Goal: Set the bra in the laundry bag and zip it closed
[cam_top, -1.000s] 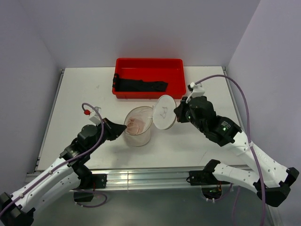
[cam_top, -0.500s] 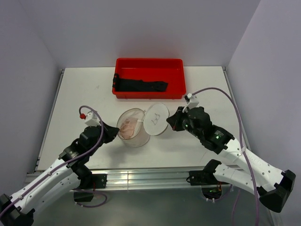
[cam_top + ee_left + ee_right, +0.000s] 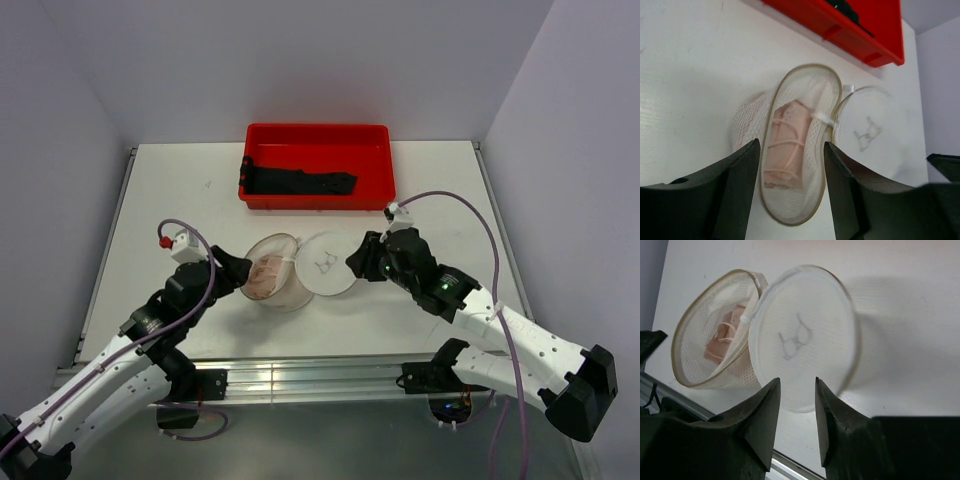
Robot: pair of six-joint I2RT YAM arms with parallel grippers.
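Left gripper (image 3: 791, 150) and right gripper (image 3: 796, 385), jaws parted and empty, flank the laundry bag (image 3: 747, 116). The bra (image 3: 722, 334) sits inside; the lid (image 3: 800, 335) lies open alongside. Loading appears complete; next, fold the lid over and zip it. Red tray (image 3: 317, 128) beyond.

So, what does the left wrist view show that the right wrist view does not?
Only the left wrist view: the red rectangular plastic tray. Only the right wrist view: the table's metal front rail. Both: the round white mesh laundry bag, open, the pale pink fabric bra inside it, and its flat round lid beside it.
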